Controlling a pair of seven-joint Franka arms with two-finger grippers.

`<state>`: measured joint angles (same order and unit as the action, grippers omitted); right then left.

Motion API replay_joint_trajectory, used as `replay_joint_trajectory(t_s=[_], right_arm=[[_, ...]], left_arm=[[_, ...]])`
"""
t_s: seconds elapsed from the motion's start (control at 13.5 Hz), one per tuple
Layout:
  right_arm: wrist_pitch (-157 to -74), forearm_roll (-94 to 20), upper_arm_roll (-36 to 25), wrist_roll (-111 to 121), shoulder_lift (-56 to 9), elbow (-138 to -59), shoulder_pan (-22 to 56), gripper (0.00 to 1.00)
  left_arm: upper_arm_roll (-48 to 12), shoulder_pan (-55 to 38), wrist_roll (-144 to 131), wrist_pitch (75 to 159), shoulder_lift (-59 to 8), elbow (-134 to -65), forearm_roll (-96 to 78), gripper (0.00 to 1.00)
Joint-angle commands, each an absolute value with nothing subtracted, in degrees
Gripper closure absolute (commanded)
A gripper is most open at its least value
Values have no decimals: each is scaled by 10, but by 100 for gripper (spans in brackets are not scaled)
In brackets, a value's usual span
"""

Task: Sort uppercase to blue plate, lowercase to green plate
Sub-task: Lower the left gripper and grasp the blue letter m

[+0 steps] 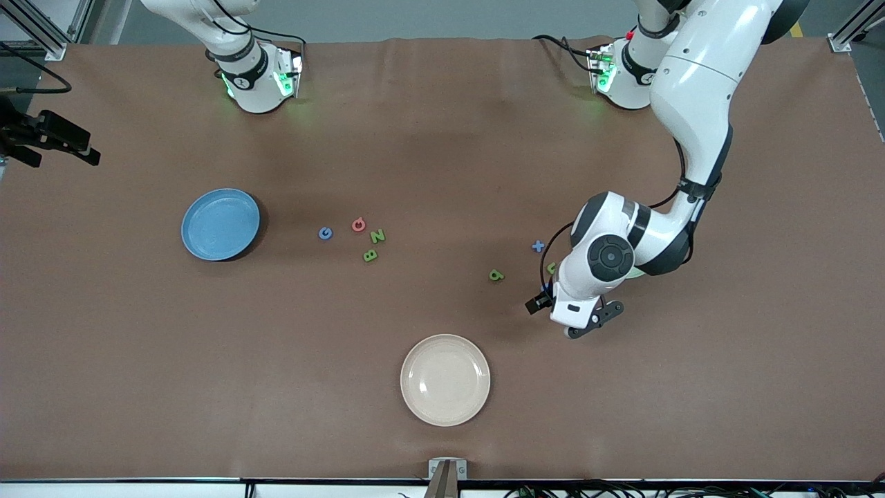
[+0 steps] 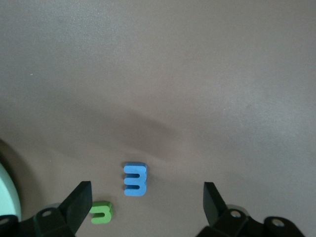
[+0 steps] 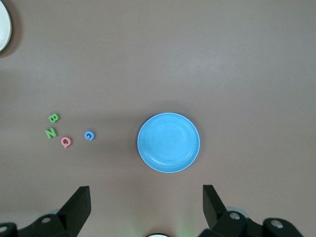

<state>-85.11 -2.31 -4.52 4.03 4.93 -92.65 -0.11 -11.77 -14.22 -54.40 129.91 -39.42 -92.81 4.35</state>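
The blue plate [image 1: 220, 224] lies toward the right arm's end and also shows in the right wrist view [image 3: 169, 142]. Beside it lie the uppercase letters: blue G [image 1: 325, 233], pinkish-red Q [image 1: 358, 224], green N [image 1: 377, 236] and green B [image 1: 370, 255]. The lowercase blue x [image 1: 538, 245], green a-like letter [image 1: 496, 275] and green u [image 1: 551, 267] lie by the left arm. My left gripper [image 2: 146, 197] is open and low over the blue m [image 2: 135, 179], with the green u [image 2: 101, 212] beside one finger. The green plate [image 2: 7, 192] is mostly hidden under the left arm. My right gripper [image 3: 146, 197] is open, empty and high above the table.
A cream-white plate [image 1: 445, 379] lies near the front edge, nearer the front camera than all the letters. The left arm's hand [image 1: 577, 308] hangs over the lowercase group. My black right gripper sticks in at the right arm's end of the table.
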Motion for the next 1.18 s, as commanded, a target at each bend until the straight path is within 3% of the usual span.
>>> replay_joint_trajectory(t_s=[0.0, 0.37, 1.11], right_arm=[[-853, -11, -48, 47, 54, -928, 4, 0], [-858, -4, -46, 47, 64, -942, 5, 0], [-863, 6, -30, 47, 72, -954, 0, 0]], left_arm=[[-120, -140, -564, 1331, -388, -957, 54, 6], [-119, -142, -585, 1379, -396, -982, 54, 19], [-118, -143, -584, 1401, -408, -999, 62, 31]])
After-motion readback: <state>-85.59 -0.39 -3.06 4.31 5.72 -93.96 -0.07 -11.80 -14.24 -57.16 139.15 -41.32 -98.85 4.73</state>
